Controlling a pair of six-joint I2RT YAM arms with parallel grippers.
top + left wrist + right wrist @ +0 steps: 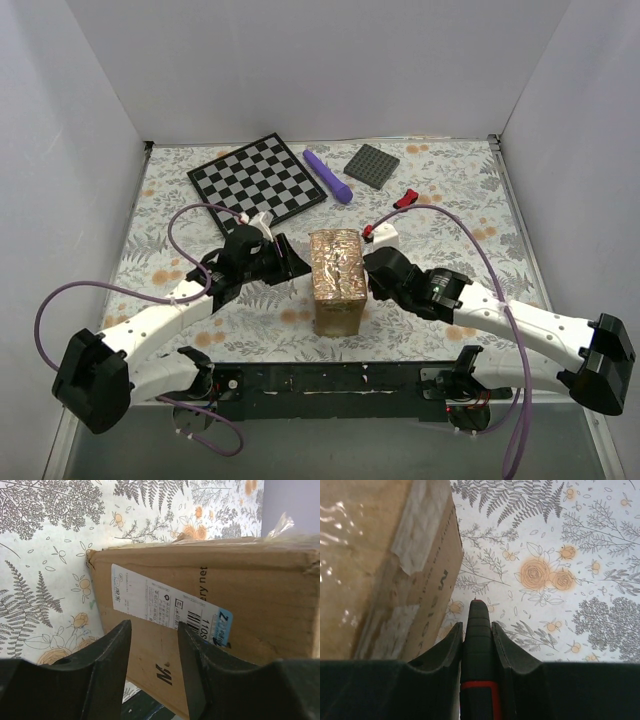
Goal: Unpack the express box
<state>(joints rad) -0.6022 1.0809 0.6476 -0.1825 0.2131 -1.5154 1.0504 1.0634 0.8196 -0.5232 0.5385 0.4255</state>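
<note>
The express box (337,280) stands between my two hands and blocks any straight pass across; my left hand (152,630) faces its labelled side, fingers parted; my right hand (477,625), filled by a black-and-red tool (479,680), sits just beside the other side; open counter (560,570) lies ahead of it; the chessboard (258,180), purple pen (328,175) and grey plate (372,165) crowd the far end.

The top view looks down on the whole table (470,200); both wrist views closely flank the express box (336,268).
</note>
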